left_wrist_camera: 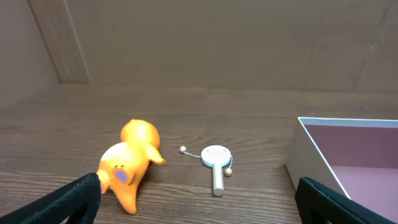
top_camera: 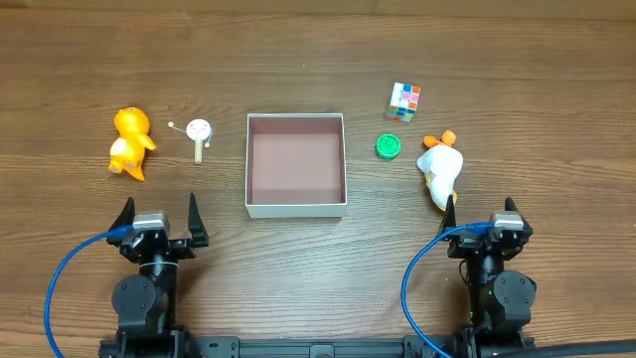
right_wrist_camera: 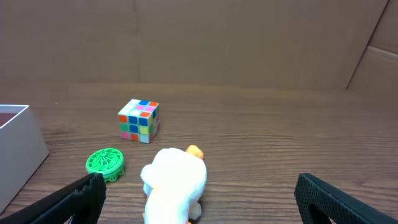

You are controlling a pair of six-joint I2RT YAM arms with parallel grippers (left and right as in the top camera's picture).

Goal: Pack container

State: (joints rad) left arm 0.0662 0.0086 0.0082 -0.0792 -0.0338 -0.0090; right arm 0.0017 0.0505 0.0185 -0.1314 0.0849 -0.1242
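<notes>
An empty white box [top_camera: 295, 165] with a pinkish inside sits mid-table; its corner shows in the left wrist view [left_wrist_camera: 323, 155] and the right wrist view [right_wrist_camera: 15, 146]. Left of it lie an orange duck toy [top_camera: 130, 143] [left_wrist_camera: 127, 165] and a small pellet drum [top_camera: 199, 134] [left_wrist_camera: 216, 158]. Right of it are a colour cube [top_camera: 403, 100] [right_wrist_camera: 139, 121], a green disc [top_camera: 388, 147] [right_wrist_camera: 105, 163] and a white duck plush [top_camera: 440, 169] [right_wrist_camera: 174, 186]. My left gripper [top_camera: 159, 217] [left_wrist_camera: 199, 202] is open and empty near the front edge. My right gripper [top_camera: 477, 211] [right_wrist_camera: 199, 199] is open, just in front of the white plush.
The wooden table [top_camera: 298, 60] carries nothing else. Blue cables [top_camera: 70, 273] loop beside each arm base at the front edge. A cardboard wall [right_wrist_camera: 199, 37] stands behind the table.
</notes>
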